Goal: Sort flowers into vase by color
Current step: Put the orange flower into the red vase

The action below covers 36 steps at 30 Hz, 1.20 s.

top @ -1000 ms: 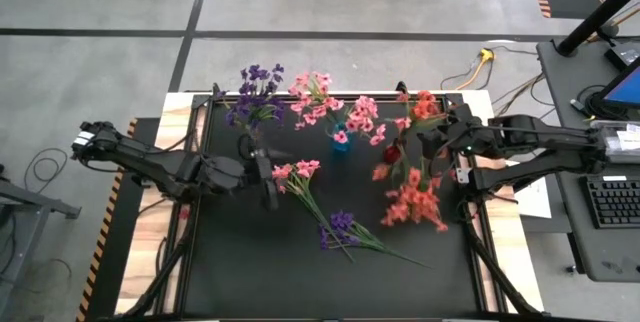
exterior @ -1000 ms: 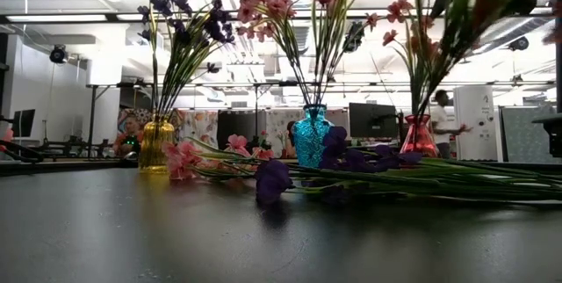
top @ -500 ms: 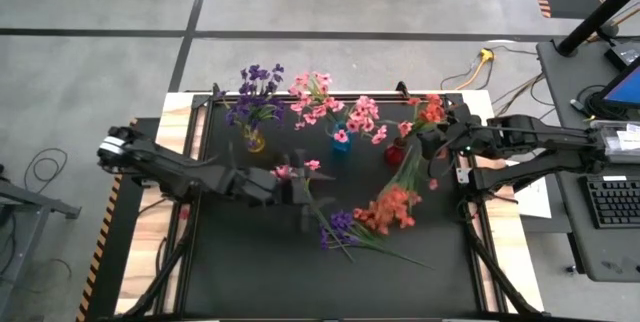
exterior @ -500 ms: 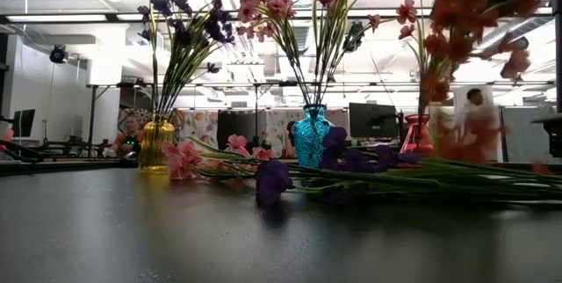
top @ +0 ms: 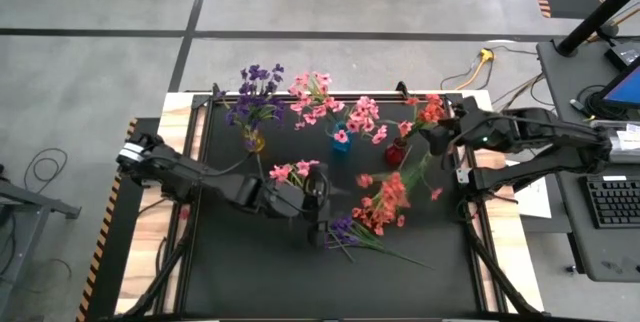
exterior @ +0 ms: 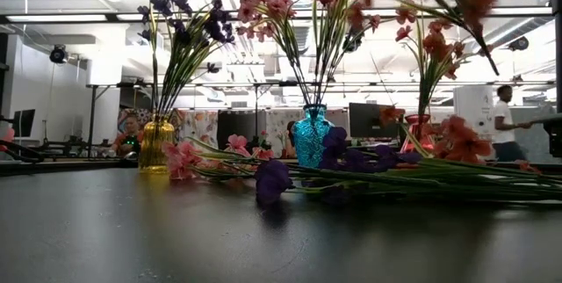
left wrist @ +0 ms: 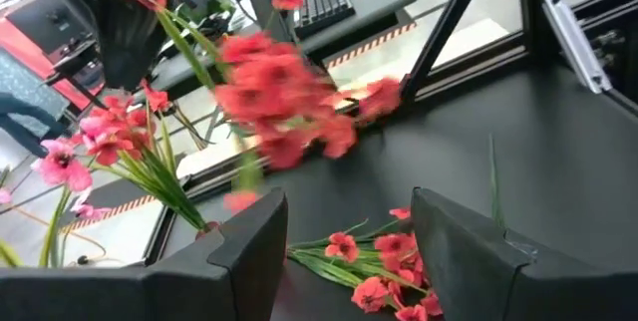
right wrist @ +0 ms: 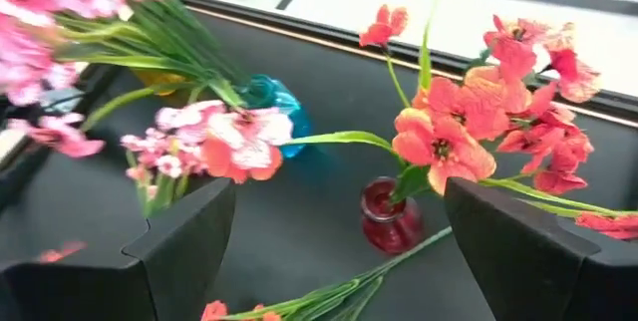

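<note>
- The left tool (top: 318,224) reaches over the middle of the black counter (top: 250,272), its two dark fingers (left wrist: 249,246) spread wide and holding nothing.
- It hangs just left of a loose purple-blossomed sprig (top: 343,229) that lies flat on the counter, green stem trailing to the near right.
- A loose pink-blossomed sprig (top: 295,171) lies beside the left arm, slightly farther back.
- The right tool (top: 437,139) sits at the far right of the counter, next to the small red glass vase (top: 396,152); its fingers (right wrist: 184,236) stand wide apart and empty.
- A coral-red sprig (top: 385,202) lies loose on the counter in front of the red vase, its blossoms toward the counter's middle.
- Other coral-red blossoms (top: 428,110) stand upright in that vase.
- The teal glass vase (top: 341,140), far centre, carries the pink flowers (top: 318,97).
- The amber glass vase (top: 255,140), far left, carries the purple flowers (top: 256,84).
- In the low view the three vases stand in a row, amber (exterior: 156,145), teal (exterior: 311,135) and red (exterior: 418,129), with loose stems lying in front.
- A person (exterior: 503,125) stands in the room behind.
</note>
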Each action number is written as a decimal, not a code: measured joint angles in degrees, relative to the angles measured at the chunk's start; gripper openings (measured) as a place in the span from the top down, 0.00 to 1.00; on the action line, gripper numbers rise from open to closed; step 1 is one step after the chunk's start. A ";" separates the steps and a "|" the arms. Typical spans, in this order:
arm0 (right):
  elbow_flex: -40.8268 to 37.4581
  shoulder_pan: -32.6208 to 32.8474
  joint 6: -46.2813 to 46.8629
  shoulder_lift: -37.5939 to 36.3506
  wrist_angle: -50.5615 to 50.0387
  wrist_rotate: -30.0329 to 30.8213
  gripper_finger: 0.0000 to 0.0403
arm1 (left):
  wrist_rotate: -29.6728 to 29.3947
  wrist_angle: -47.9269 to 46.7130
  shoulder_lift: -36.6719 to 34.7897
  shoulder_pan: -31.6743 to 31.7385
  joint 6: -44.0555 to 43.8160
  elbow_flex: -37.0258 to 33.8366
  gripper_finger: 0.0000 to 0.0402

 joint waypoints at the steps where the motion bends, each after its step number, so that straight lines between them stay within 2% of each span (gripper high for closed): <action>1: 0.36 0.08 0.00 0.00 -0.02 -0.45 0.13 | 0.02 0.00 -0.29 -0.09 0.00 -0.24 0.50; 8: -0.25 2.77 1.28 0.59 -0.10 -5.69 0.13 | -0.24 -1.96 -3.57 -1.55 -0.58 -1.14 0.50; 15: -0.83 7.20 6.97 3.77 -1.02 -12.05 0.13 | -8.56 -7.43 -6.73 -2.95 -3.36 -1.20 0.50; 19: -0.86 9.69 11.04 6.82 -1.98 -13.51 0.13 | -7.98 -8.43 -7.22 -2.93 -6.41 -1.21 0.50; 25: -0.84 13.28 12.41 12.28 -1.29 -12.85 0.13 | 0.79 4.11 -2.93 -1.49 -6.54 -3.23 0.50; 30: -0.27 14.98 12.33 16.17 -1.07 -9.90 0.13 | 1.06 17.53 1.92 -0.52 -5.81 -4.24 0.50; 36: 0.77 15.25 10.77 19.04 -0.58 -8.45 0.13 | 2.01 28.26 8.96 -0.18 -4.15 -3.59 0.48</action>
